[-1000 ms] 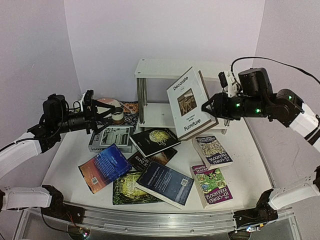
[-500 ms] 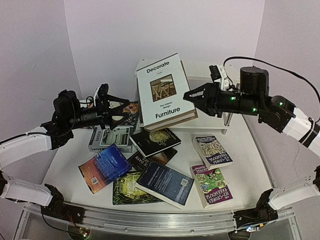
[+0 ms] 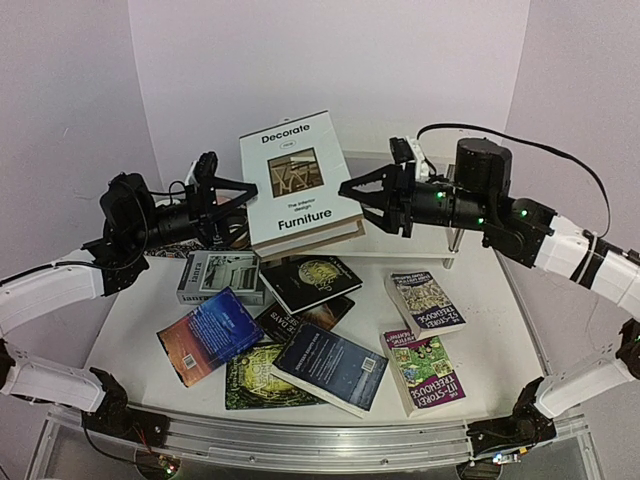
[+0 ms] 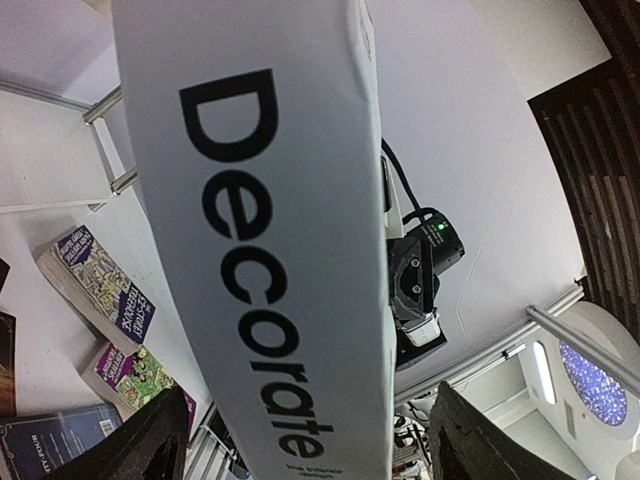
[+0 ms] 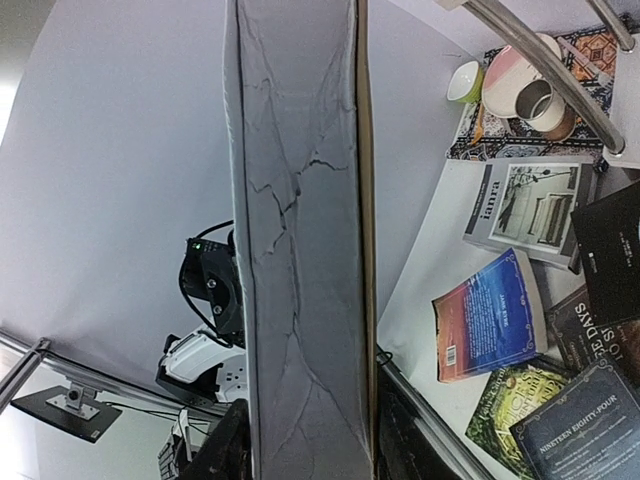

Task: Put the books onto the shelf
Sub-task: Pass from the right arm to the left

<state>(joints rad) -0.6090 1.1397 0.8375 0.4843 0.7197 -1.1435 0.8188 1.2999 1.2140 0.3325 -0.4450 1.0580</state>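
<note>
A thick white book titled "Decorate Furniture" hangs tilted in the air in front of the shelf. My right gripper is shut on its right edge, and the right wrist view shows the fingers pressed on both covers of the book. My left gripper is open and straddles the left edge. Its spine sits between the fingers with a gap on one side. Several more books lie on the table: grey, black, orange-blue, dark blue, and two purple Treehouse paperbacks.
A patterned mat with a bowl and a cup lies left of the shelf, behind my left arm. A chrome shelf leg stands beside it. A metal rail runs along the table's near edge.
My right gripper has carried the white book leftward, away from the shelf front. My left gripper has come in to its left edge and its jaws have narrowed slightly.
</note>
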